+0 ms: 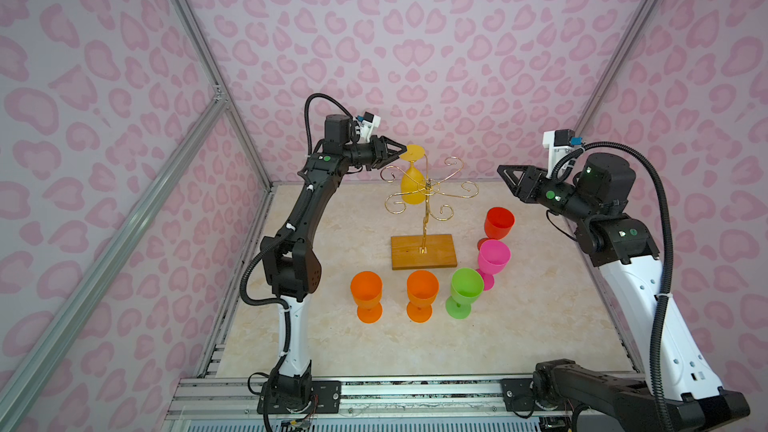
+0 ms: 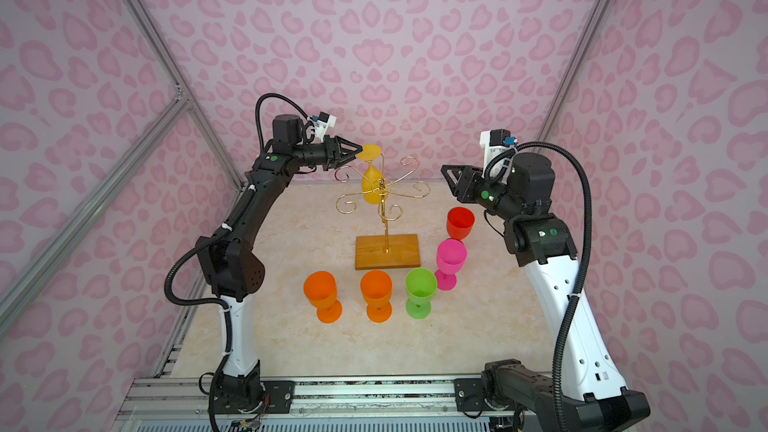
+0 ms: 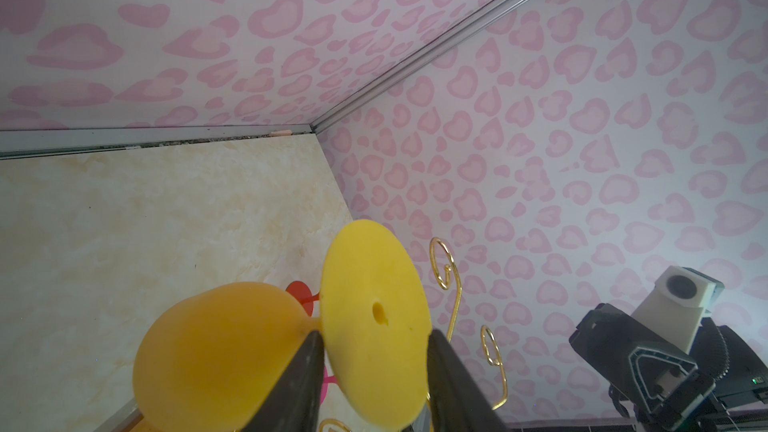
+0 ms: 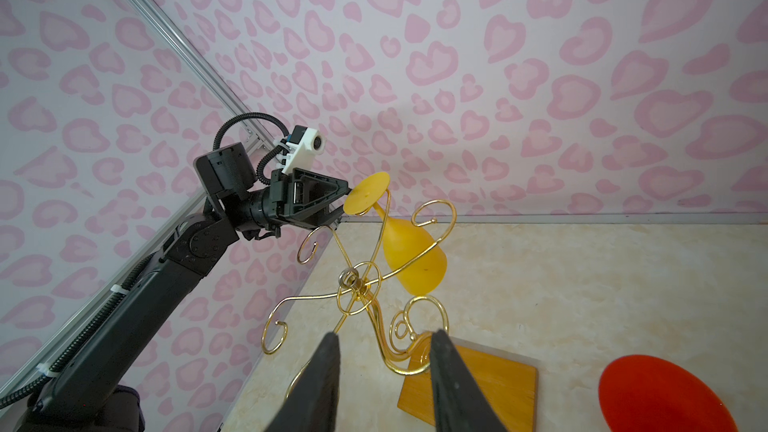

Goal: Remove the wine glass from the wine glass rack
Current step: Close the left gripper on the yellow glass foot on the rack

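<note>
A yellow wine glass (image 1: 412, 189) (image 2: 371, 191) hangs upside down on the wine glass rack (image 1: 423, 252) (image 2: 387, 251), a gold wire stand on a brown wooden base. Its round foot (image 3: 374, 313) rests on top of one curled arm. My left gripper (image 1: 404, 150) (image 2: 360, 150) (image 3: 375, 333) is up at that foot with one finger on each side of the foot's rim, jaws partly apart. Seen from the right wrist, the left fingertips (image 4: 349, 192) meet the foot's edge. My right gripper (image 1: 500, 170) (image 2: 444, 169) (image 4: 384, 333) hovers open and empty to the right of the rack.
Five plastic glasses stand upright around the base: two orange ones (image 1: 366, 295) (image 1: 422, 293), a green one (image 1: 464, 290), a pink one (image 1: 492, 259) and a red one (image 1: 498, 222). The rack's other curled arms (image 1: 457, 164) are bare. Pink patterned walls close in the table.
</note>
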You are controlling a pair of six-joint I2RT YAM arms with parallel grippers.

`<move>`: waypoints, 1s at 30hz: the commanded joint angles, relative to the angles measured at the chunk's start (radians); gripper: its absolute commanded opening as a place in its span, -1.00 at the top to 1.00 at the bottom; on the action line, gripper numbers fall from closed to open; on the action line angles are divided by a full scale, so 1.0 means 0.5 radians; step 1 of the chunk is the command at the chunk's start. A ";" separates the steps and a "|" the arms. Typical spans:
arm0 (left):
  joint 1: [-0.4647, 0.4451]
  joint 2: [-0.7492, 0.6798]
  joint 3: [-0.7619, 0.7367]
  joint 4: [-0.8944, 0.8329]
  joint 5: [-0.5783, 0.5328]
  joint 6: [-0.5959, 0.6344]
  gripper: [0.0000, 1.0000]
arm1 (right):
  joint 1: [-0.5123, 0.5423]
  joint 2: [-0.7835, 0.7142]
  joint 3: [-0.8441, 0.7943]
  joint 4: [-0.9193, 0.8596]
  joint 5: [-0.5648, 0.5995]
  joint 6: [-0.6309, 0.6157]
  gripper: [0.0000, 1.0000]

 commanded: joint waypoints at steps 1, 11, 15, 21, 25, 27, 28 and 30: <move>-0.006 0.024 0.033 0.046 0.060 0.013 0.16 | -0.003 -0.003 -0.009 0.048 -0.018 0.013 0.26; -0.009 0.039 0.038 0.046 0.074 0.010 0.37 | -0.022 0.006 -0.009 0.058 -0.025 0.018 0.27; -0.008 0.038 0.038 0.046 0.080 0.013 0.47 | -0.025 0.003 -0.009 0.062 -0.032 0.021 0.27; -0.008 0.035 0.039 0.049 0.091 0.005 0.61 | -0.031 0.000 -0.009 0.067 -0.037 0.029 0.26; -0.006 0.034 0.039 0.066 0.125 -0.020 0.71 | -0.037 0.000 -0.009 0.084 -0.052 0.045 0.27; -0.008 0.027 0.039 0.069 0.126 -0.019 0.76 | -0.038 0.003 -0.009 0.092 -0.065 0.055 0.27; -0.007 0.024 0.037 0.072 0.130 -0.026 0.79 | -0.040 0.006 -0.009 0.101 -0.069 0.060 0.27; -0.003 0.022 0.037 0.089 0.141 -0.048 0.85 | -0.042 0.009 -0.009 0.109 -0.078 0.068 0.26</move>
